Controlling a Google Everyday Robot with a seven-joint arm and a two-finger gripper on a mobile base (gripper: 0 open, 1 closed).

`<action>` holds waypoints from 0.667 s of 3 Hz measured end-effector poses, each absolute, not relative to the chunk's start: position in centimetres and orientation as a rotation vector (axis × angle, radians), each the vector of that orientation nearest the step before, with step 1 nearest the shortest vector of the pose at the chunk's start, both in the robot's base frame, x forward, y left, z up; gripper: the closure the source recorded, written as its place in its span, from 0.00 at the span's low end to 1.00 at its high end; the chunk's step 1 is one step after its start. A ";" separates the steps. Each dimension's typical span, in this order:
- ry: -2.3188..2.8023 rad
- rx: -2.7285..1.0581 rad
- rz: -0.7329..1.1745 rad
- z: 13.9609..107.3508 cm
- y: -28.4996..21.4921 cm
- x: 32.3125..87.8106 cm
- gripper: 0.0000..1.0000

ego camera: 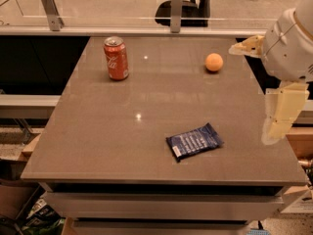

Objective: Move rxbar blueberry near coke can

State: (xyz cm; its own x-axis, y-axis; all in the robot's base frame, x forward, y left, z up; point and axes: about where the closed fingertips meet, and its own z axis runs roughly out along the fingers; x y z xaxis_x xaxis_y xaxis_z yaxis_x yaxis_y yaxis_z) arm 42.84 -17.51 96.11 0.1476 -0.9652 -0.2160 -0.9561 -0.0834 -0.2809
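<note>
Nearest: flat dark navy-blue snack-bar wrapper w/ pale text, the rxbar blueberry, lying flat on the grey-brown tabletop by the front edge, left of and lower than the pale-yellow gripper, not touching it. Gripper hangs at the table's right edge; it is fully open. Farther back: round orange ball, left of gripper. Upright red coke can w/ silver top, far left, well apart from bar. Only bare tabletop between bar & can; ball sits right of that line. 1 bar, 1 can, 1 ball.

High front view, hand at right
</note>
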 end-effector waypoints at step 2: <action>1.693 -2.251 -0.052 93.1 -14.9 42.8 0.00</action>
